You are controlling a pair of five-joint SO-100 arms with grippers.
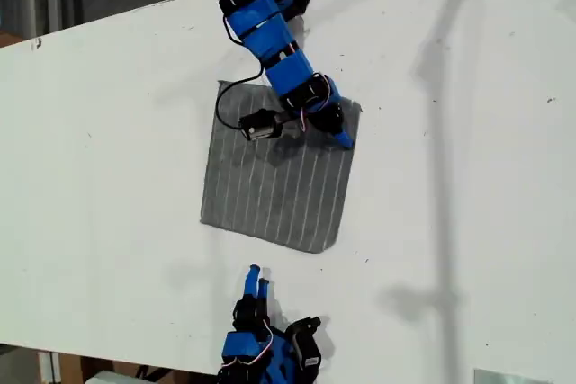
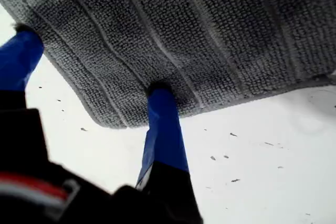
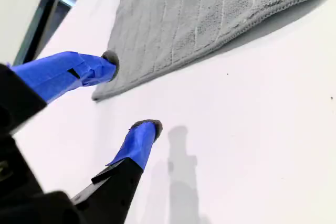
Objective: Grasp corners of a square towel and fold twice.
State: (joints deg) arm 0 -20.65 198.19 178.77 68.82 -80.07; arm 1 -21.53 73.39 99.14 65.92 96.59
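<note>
Grey towel (image 1: 274, 182) flat on the white desk (image 1: 108, 150), near the middle of the exterior view, unfolded.

First pincer (image 2: 89, 64) spread, over the towel's corner (image 1: 353, 111) at about 1 o'clock of the cloth in the exterior view; one fingertip (image 2: 160, 95) pressing on the pile, the other at the hem, nothing pinched yet.

Second pincer (image 3: 131, 93) also spread, empty, hovering just off the 6 o'clock edge.

Looped terry pile with thin pale stripes and a stitched hem; rounded corners.

Likely soft, light and limp: sags and drags when lifted, bunches rather than slides. Best taken at a corner, one finger slipped under the hem, pinched firmly through both faces.
</note>
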